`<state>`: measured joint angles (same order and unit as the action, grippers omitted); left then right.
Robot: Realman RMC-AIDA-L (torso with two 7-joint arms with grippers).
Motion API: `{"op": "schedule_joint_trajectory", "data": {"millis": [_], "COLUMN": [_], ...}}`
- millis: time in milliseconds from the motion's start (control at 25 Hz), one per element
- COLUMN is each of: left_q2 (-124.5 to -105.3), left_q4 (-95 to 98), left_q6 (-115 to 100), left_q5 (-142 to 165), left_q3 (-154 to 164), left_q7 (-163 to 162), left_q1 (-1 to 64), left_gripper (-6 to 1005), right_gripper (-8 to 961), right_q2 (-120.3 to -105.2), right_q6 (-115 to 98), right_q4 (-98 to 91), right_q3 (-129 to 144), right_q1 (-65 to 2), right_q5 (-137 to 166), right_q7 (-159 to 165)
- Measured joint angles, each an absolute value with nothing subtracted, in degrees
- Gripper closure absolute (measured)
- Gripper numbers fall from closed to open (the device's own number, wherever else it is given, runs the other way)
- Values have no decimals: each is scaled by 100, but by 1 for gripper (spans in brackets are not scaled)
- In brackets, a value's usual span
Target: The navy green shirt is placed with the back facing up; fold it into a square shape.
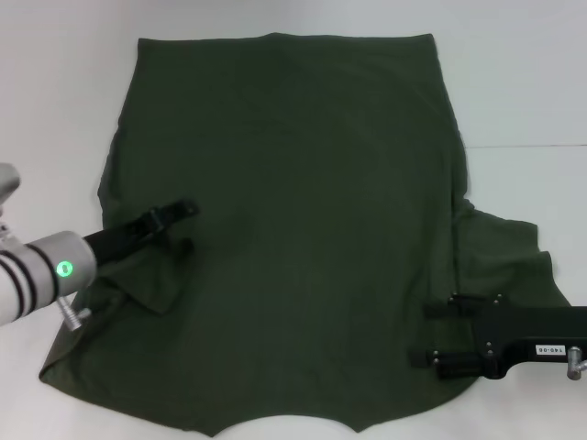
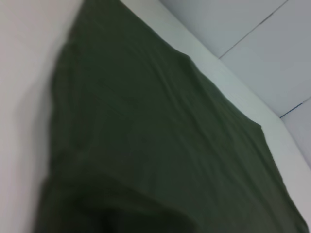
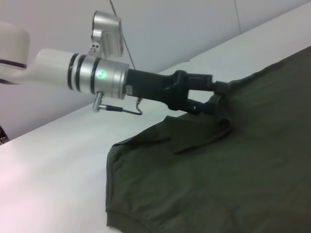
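Note:
The navy green shirt [image 1: 303, 183] lies spread flat on the white table [image 1: 514, 82], plain side up, with its collar at the near edge. My left gripper [image 1: 190, 220] is over the shirt's left side, open at a raised pinch of the left sleeve [image 1: 151, 275], which is turned inward over the body. The right wrist view shows the left gripper [image 3: 219, 96] with the cloth [image 3: 233, 170] rising to its tips. My right gripper [image 1: 431, 335] hovers open above the shirt's near right part, beside the spread right sleeve [image 1: 514, 247]. Only shirt [image 2: 155, 145] and table show in the left wrist view.
White table surface [image 1: 55, 110] surrounds the shirt on the left, right and far sides. A seam in the table [image 1: 532, 145] runs off to the right. No other objects are in view.

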<state>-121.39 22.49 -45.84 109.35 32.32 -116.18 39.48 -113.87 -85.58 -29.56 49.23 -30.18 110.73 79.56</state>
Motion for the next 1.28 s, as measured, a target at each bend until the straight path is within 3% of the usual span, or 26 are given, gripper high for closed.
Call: {"op": "schedule_joint_trajectory", "data": {"millis": [440, 760, 920, 1280], "left_q2": [-12377, -12032, -12032, -12033], "left_q4": [2184, 2595, 3194, 3302], "left_q6": [-4258, -5472, -6004, -6262], "left_q5": [9462, 9542, 10132, 11374], "left_q3": [3213, 3299, 3200, 2881], "left_q7": [-10597, -10373, -10388, -10314], "left_q1": [4609, 3577, 3058, 2896], "left_gripper": [91, 91, 91, 91], "right_gripper": [26, 25, 26, 26], "right_q2": [-11388, -11392, -11397, -11397], "right_q6": [-8545, -8521, -8520, -8526], "right_q4": [-2953, -2953, -2953, -2953], "right_q3": [4904, 4905, 4927, 4939], "right_q1": [-2961, -2967, -2997, -3021], "right_q5": [11075, 11073, 11073, 11074], "right_q7": [7931, 7945, 7956, 7947]}}
